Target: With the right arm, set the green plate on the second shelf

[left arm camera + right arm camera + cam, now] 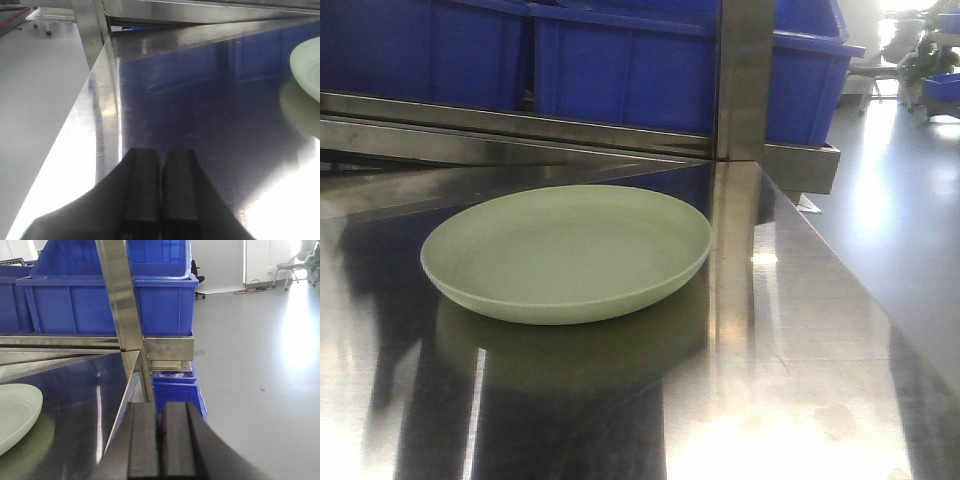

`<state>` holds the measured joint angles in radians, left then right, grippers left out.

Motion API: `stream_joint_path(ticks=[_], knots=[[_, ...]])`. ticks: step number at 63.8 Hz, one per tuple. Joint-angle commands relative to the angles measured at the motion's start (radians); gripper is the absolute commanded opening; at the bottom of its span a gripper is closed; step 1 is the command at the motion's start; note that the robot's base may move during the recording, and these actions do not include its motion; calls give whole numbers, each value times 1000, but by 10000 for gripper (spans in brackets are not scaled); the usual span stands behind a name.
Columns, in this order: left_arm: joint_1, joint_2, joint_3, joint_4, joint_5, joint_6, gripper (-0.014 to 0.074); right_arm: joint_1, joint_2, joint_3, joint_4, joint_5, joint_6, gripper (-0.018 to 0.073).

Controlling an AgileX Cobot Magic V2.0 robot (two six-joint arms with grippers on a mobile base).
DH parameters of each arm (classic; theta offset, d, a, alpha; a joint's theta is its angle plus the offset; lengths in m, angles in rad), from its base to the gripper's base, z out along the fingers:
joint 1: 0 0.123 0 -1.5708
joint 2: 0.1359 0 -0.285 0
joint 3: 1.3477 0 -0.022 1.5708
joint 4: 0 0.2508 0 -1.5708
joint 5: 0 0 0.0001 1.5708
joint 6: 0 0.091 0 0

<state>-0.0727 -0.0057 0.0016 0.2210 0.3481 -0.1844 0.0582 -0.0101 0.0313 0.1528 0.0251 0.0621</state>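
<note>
Green plate (565,255), flat on steel surface (800,330), both grippers clear of it.

Plate: centre-left of front view, rim up, in front of a shelf carrying blue bins (620,70); which shelf level it lies on cannot be told. Upright post (740,80): just behind the plate's right edge. Right gripper (160,440): bottom centre of its view, fingers pressed together, empty, plate at lower left and apart. Left gripper (160,195): bottom centre of its view, fingers pressed together, empty, plate at far right edge. Hazards, judged: the low rim gives a thin pinch, so a shallow grip may slip. Polished steel may let the plate skid when nudged. The right arm's approach passes near the post, so a clash is possible.
</note>
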Motion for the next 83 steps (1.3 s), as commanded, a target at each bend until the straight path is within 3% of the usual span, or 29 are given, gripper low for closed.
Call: stream_joint_path(ticks=[1,43,59,83], knots=[[-7,-22,42,1,-61,-5,125,-4,-19,-5,-6,-85,0,48],[-7,-22,42,1,-61,-5,125,-4,-19,-5,-6,-114,0,48],[-7,-22,42,1,-61,-5,125,-4,-15,-5,-6,-59,0,48],[-7,-22,42,1,-61,-5,125,-4,275,-140,4,18,0,48]])
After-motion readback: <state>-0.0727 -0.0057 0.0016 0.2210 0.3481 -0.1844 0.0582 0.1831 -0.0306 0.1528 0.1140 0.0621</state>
